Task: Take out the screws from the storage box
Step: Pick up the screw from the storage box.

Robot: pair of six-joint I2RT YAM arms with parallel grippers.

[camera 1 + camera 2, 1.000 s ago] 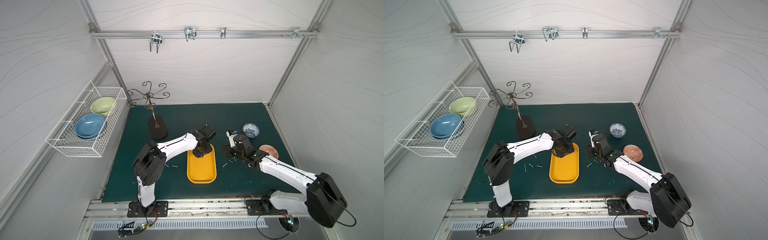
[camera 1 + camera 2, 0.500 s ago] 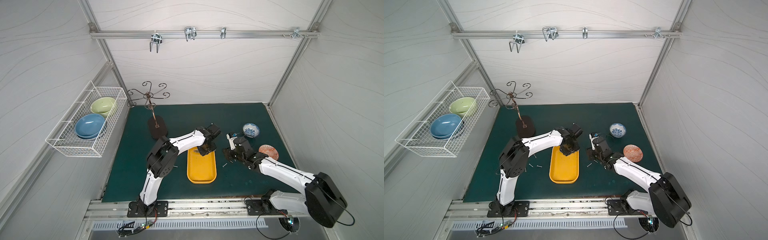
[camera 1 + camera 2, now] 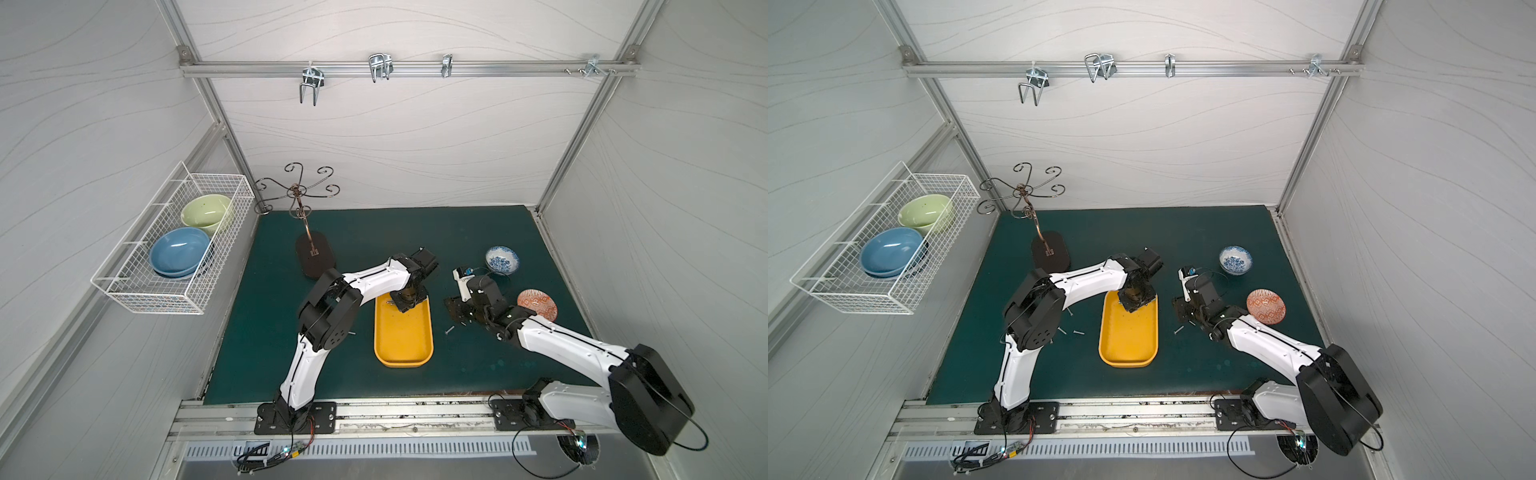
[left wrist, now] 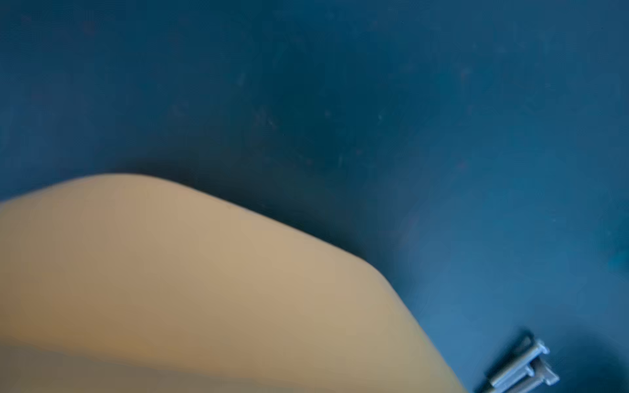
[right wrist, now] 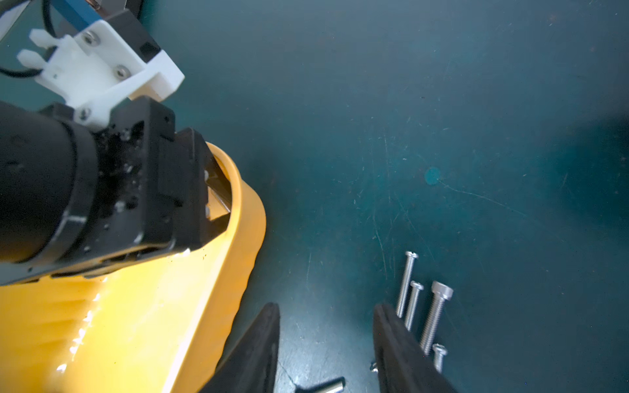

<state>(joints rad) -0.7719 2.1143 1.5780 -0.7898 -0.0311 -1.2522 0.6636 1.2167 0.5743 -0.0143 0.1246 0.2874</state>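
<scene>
Most of the storage box (image 3: 403, 345) shows bare yellow floor at its near end, and its long axis runs straight away from the arm bases. Several screws (image 5: 437, 313) lie flat on the green mat (image 3: 457, 365) just off the box's right wall. Three lie side by side, nearly parallel, heads pointing away from the right gripper (image 5: 326, 340). Further screws (image 3: 1077, 332) lie scattered off the box's left wall, at mixed angles. That split suggests each arm unloads to its own side.

The right gripper hangs low over the mat right of the box, its pincer partly spread with a screw on the mat below, between the fingers. It is probably parked clear of the other arm.

The left gripper (image 3: 409, 305) points down into the box's far end. A thin threaded shank (image 5: 221, 200) shows beside its fingers there, seemingly lying across the box's width. I cannot tell whether that pincer clamps it.

Farther right of the box sit a red patterned dish (image 3: 537, 305) and a blue-and-white bowl (image 3: 502, 259).
</scene>
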